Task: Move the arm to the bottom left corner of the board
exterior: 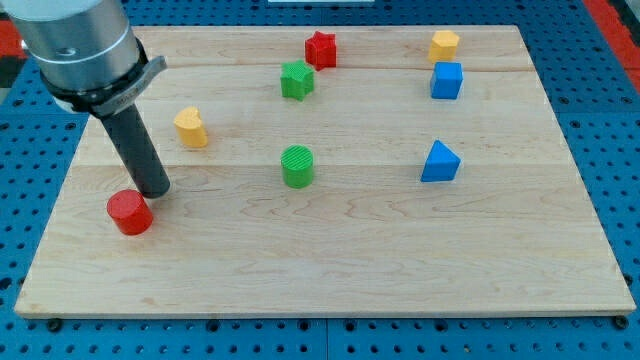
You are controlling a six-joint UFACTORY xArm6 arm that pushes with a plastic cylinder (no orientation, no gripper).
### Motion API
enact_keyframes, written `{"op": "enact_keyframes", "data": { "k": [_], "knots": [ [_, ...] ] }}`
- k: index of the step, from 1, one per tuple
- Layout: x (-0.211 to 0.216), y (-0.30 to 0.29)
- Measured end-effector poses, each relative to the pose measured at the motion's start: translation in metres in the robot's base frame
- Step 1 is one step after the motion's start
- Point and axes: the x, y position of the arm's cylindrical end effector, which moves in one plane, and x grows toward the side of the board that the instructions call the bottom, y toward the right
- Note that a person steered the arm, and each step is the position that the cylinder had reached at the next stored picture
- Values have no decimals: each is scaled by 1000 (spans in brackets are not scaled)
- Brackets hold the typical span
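My rod comes down from the view's top left, and my tip rests on the wooden board in its left part, a little below the middle of the board's height. It is a plain rod end with nothing to open or close, and it has hold of nothing. Just below and to the left of my tip sits the red cylinder; the tip is just beside its upper right edge, and I cannot tell whether the two touch. The yellow heart-shaped block lies above and to the right of my tip, near the rod's shaft but apart from it.

The board's bottom left corner, where the task points me, is down and to the left of my tip, beyond the red cylinder, which stands roughly between the tip and that corner.

Toward the middle of the board stands the green cylinder, well apart from my tip to the right. Above it, near the board's top, sits the green star-shaped block, and just up and right of that the red star-shaped block, close by but not clearly touching. In the right part, the yellow block is at the top, the blue cube just beneath it, and the blue triangular block lower down, level with the green cylinder.
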Motion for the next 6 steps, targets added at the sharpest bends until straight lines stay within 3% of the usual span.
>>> {"op": "enact_keyframes", "data": {
  "k": [1, 2, 3, 4, 5, 6],
  "knots": [
    [28, -44],
    [22, 9],
    [49, 71],
    [107, 38],
    [119, -76],
    [106, -122]
  ]
}}
